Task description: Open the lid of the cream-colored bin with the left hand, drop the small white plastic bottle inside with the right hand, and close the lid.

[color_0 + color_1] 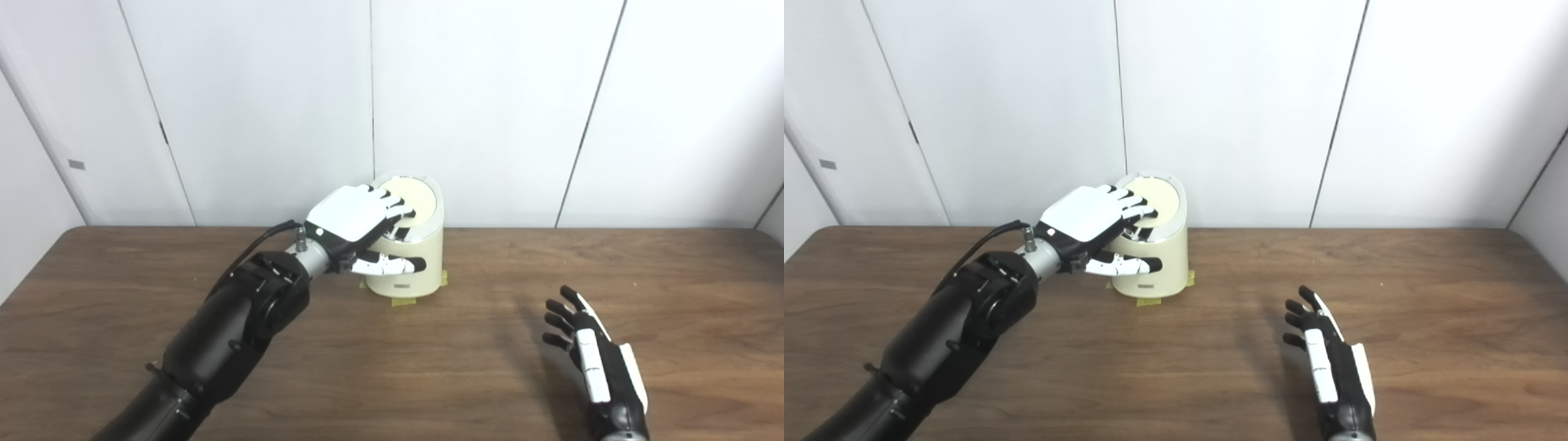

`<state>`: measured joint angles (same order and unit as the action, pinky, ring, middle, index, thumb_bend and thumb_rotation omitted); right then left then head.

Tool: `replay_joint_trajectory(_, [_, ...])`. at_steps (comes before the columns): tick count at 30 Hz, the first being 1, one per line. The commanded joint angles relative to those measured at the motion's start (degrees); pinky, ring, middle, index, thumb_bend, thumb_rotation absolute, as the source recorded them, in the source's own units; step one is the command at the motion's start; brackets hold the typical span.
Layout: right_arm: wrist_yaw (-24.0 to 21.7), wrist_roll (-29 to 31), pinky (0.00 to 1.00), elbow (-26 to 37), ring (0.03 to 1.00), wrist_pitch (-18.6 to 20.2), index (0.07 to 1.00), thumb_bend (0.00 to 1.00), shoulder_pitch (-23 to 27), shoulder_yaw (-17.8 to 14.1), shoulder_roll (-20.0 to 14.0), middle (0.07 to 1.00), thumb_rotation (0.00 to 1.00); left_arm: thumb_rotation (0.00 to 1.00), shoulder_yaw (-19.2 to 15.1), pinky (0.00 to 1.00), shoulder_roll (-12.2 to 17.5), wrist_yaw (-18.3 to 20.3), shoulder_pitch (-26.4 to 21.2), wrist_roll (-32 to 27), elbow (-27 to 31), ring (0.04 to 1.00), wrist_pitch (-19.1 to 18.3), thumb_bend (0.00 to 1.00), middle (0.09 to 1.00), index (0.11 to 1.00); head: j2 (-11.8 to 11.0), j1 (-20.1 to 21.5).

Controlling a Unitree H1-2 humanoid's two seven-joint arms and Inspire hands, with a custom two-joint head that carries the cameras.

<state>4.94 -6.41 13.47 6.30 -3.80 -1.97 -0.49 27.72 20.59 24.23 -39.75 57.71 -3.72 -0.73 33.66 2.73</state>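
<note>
Left robot hand (pixel 361 223) is resting fingers on the closed lid (pixel 413 199) of the cream bin (pixel 407 245), frame centre, gripping nothing. Right robot hand (pixel 1326 355) is hovering spread, empty, lower right. Bottle not visible. Risk: pressing off-centre could tip the bin on the counter (pixel 490 367).

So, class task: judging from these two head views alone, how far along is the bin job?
Looks nearly done: the lid lies flat on the cream bin, no bottle shows on the table, and the right hand is open and empty. In hand: the left hand rests its fingers on the lid. Left: withdrawing it. The bin's inside is hidden.
</note>
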Motion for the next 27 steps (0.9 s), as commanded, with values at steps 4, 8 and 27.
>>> replay_joint_trajectory(4, [-0.1, 0.3, 0.74, 2.1, 0.841, -0.2, 0.901, 0.49, 1.7, -0.1, 0.1, 0.845, 1.00, 1.00, 2.0, 1.00, 1.5, 3.2, -0.8, 1.8, -2.1, 0.979, 0.2, 0.62, 0.943, 0.893, 0.1, 0.2])
replay_joint_trajectory(8, [0.2, 0.3, 0.74, 1.6, 0.837, -0.5, 0.899, 0.49, 1.9, -0.4, 0.1, 0.842, 1.00, 1.00, 1.9, 1.00, 1.7, 2.8, -0.5, 1.5, -1.4, 0.977, 0.2, 0.62, 0.937, 0.881, 0.0, 0.1])
replay_joint_trajectory(27, [0.2, -0.1, 0.73, 0.6, 0.834, -1.0, 0.901, 0.51, 2.2, -0.3, -0.8, 0.842, 1.00, 0.87, -7.2, 0.89, 0.0, -5.0, 1.6, -5.0, 5.3, 0.911, -0.2, 0.50, 0.895, 0.889, -0.5, 0.1])
